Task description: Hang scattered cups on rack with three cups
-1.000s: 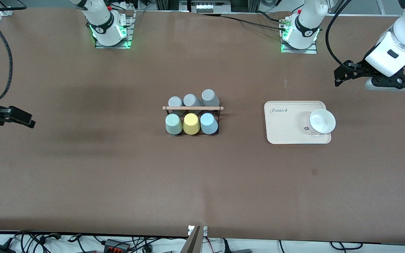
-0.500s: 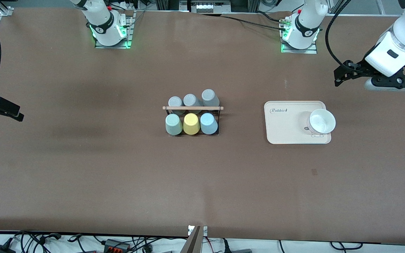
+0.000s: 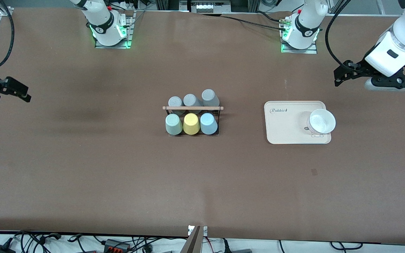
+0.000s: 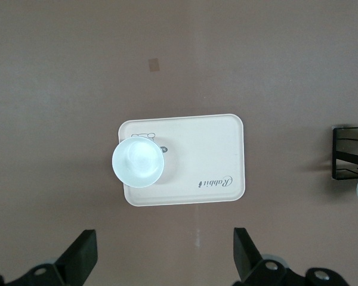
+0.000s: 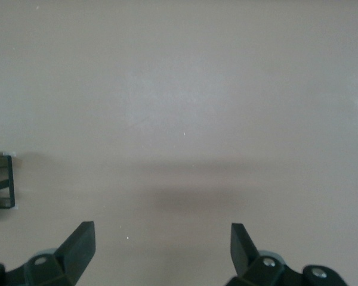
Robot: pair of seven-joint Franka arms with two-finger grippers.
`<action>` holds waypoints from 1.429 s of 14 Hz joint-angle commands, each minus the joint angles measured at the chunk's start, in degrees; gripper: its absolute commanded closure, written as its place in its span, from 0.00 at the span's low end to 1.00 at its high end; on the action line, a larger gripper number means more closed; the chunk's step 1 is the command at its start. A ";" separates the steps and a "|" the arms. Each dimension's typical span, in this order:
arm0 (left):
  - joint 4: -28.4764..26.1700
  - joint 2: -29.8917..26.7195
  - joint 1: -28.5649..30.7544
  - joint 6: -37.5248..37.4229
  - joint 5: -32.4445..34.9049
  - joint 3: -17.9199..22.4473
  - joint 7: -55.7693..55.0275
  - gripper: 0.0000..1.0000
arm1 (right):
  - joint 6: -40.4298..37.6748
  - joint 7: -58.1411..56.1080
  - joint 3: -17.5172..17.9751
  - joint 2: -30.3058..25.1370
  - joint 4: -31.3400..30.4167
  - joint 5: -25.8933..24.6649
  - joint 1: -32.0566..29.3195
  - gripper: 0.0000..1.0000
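The black wire rack with a light wooden rod stands mid-table. On its nearer row, upside down, sit the mint green cup, a yellow cup and the light blue cup. Three grey cups sit on its farther row. My left gripper hangs open and empty over the table at the left arm's end, its fingers wide apart in the left wrist view. My right gripper hangs open and empty over the right arm's end, its fingers also wide apart in the right wrist view. The rack's edge shows in both wrist views.
A cream rectangular tray lies between the rack and the left arm's end, with a white bowl on it. Both show in the left wrist view, tray and bowl. Cables run along the table's edge nearest the front camera.
My right gripper has drawn back to the table's end and moved toward the robots' side. The left arm, rack and cups have not moved.
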 commanded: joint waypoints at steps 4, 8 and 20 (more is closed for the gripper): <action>1.46 0.54 0.40 -1.07 0.52 -0.52 0.92 0.00 | 1.00 -0.49 0.79 -2.62 -3.06 -0.71 0.12 0.00; 1.46 0.54 0.40 -0.99 0.52 -0.61 0.92 0.00 | 0.56 -0.22 0.79 -2.62 -2.70 0.16 0.12 0.00; 1.46 0.54 0.40 -0.99 0.52 -0.52 0.92 0.00 | 0.82 -0.22 2.47 -3.24 -2.79 1.22 -1.99 0.00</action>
